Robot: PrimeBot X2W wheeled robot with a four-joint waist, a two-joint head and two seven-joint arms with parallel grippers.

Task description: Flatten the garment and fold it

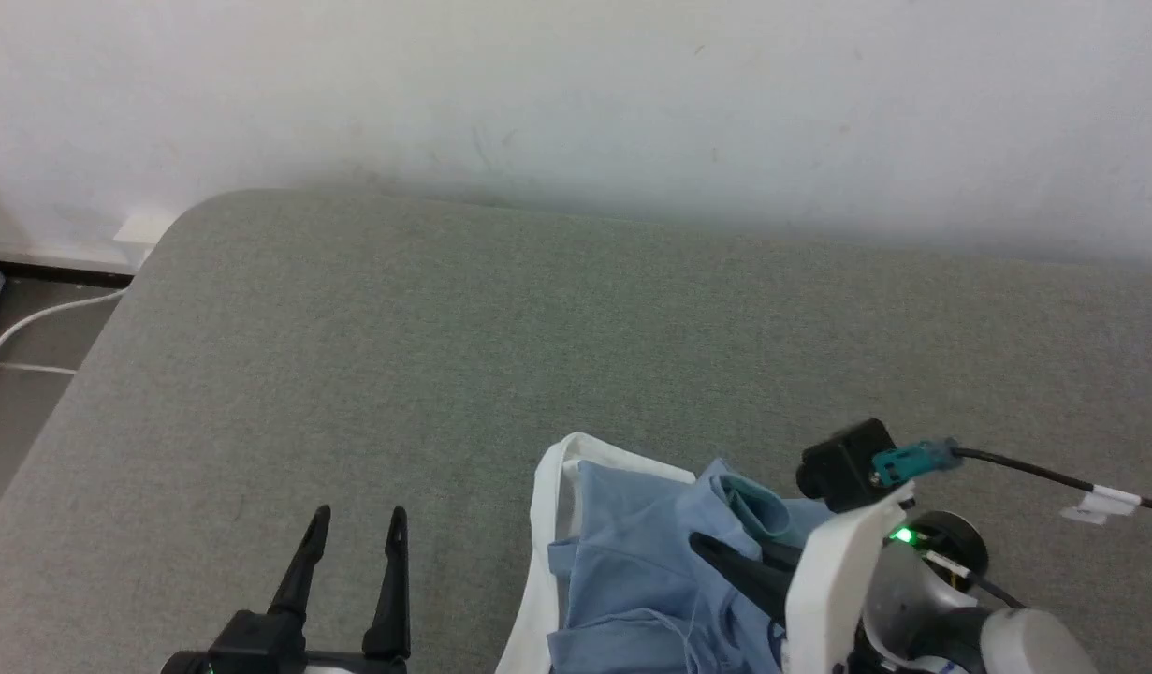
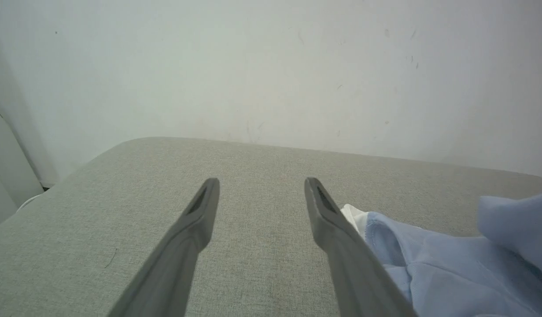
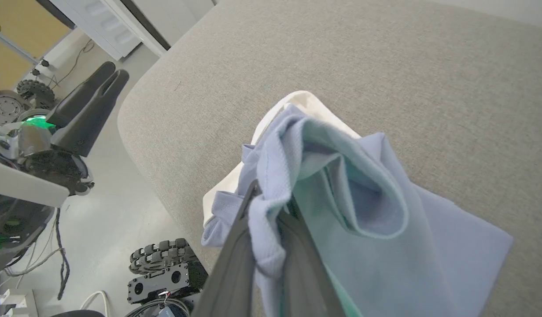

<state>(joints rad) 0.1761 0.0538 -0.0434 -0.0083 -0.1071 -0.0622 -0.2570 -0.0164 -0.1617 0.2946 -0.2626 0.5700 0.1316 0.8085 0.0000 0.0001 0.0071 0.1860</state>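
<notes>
Right pincer (image 1: 716,548) is clamped on a bunched fold of the garment (image 1: 622,562). In the right wrist view the two fingers (image 3: 235,264) sit nearly together with blue fabric (image 3: 363,246) pinched between them and draped over the tips. The gripped part is lifted into a loose hump and the rest lies on the table (image 1: 444,328).

The garment is crumpled at the table's near edge, right of the middle. White collar (image 1: 543,524) is on its left side, curving toward the far edge. It probably hangs slightly over the near edge, but the head view cuts it off, so I can't tell.

Left pincer (image 1: 360,513) is spread wide and empty, over bare table to the left of the garment. In the left wrist view (image 2: 262,181) its right finger (image 2: 337,237) is just beside the collar edge (image 2: 352,215), and contact isn't clear. The blue cloth (image 2: 451,268) is bunched in the lower right of that view.

The table top is grey fabric, with a rounded far-left corner against the white wall (image 1: 576,94). A white cable (image 1: 42,314) lies on the floor past that corner.
</notes>
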